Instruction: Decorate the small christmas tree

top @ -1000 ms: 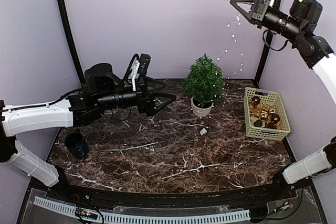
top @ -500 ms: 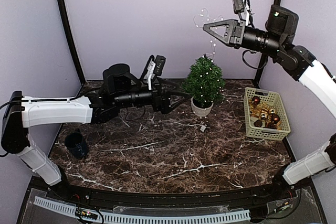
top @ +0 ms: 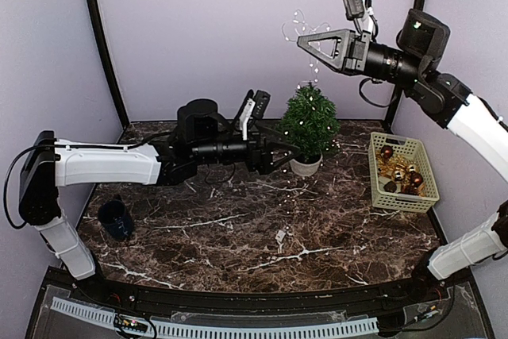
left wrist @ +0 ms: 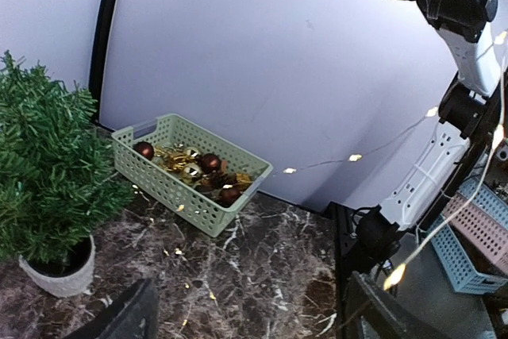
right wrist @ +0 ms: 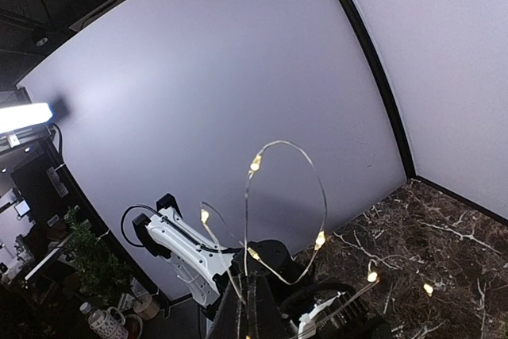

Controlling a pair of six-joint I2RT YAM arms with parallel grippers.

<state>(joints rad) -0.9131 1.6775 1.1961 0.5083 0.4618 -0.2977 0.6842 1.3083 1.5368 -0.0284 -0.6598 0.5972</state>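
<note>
Left fingers (left wrist: 127,315) apart, advanced beside small christmas tree (top: 309,121), right fingers (top: 303,39) clamping light string (top: 300,17), shifted left

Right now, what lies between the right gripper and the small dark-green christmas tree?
A thin wire string of lit fairy lights, hanging from the right gripper down toward the small dark-green christmas tree; otherwise open air. The top external view shows it.

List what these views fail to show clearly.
- Top view: the small white object is too small to identify.
- Left wrist view: the small christmas tree is cut off by the left edge.
- Right wrist view: the right gripper, shut, hides where it pinches the light string.
</note>
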